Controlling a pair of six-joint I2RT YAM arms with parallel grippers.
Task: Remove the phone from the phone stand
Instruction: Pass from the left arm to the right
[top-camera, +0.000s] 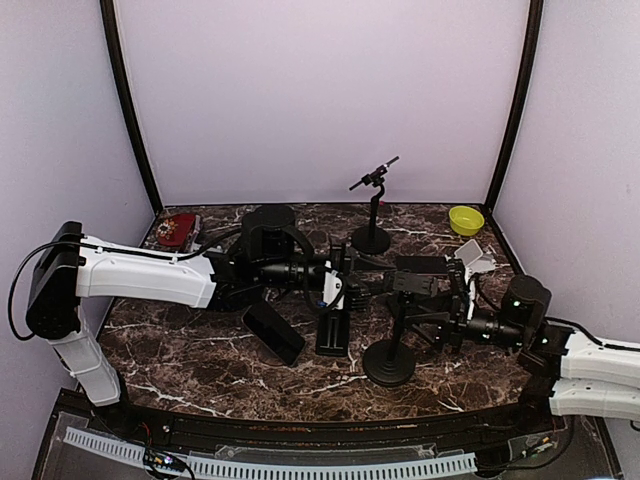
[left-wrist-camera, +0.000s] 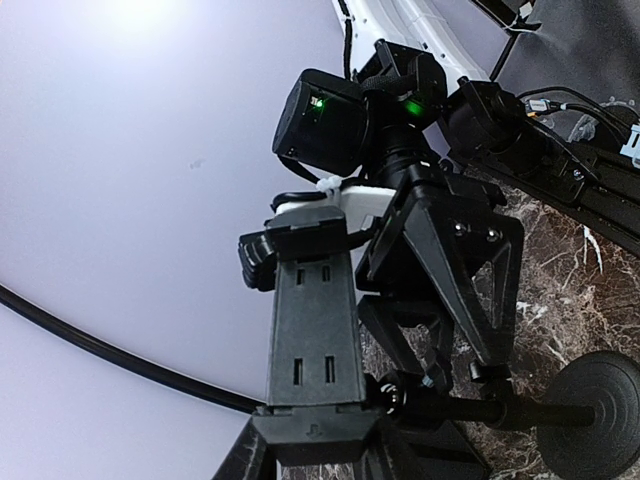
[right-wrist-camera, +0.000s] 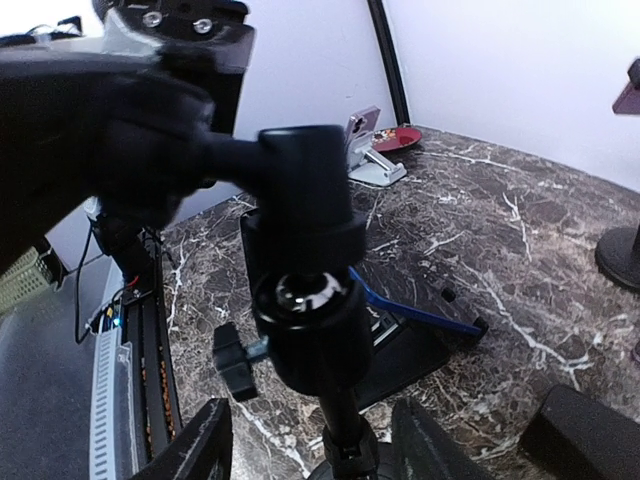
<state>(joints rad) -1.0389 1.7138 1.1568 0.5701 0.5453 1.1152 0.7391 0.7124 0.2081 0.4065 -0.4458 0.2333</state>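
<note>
The black phone stand (top-camera: 390, 362) stands at the front middle on a round base (left-wrist-camera: 600, 425). Its pole (right-wrist-camera: 345, 430) ends in a ball head (right-wrist-camera: 305, 300) and a slotted clamp (left-wrist-camera: 315, 330). My left gripper (left-wrist-camera: 320, 455) reaches in from the left (top-camera: 362, 282) and is shut on the near end of that clamp. My right gripper (right-wrist-camera: 315, 450) comes from the right (top-camera: 437, 312), open, with a finger (right-wrist-camera: 190, 445) on each side of the pole and gaps between. Only the clamp's back shows, so I cannot tell if it holds anything. A dark slab with a blue edge stands propped at a slant on the marble left of the stand.
A black ribbed block (top-camera: 335, 335) sits under the left wrist. A second stand (top-camera: 372, 225) is at the back, with a yellow bowl (top-camera: 466, 219) back right and a red dish (top-camera: 178, 228) back left.
</note>
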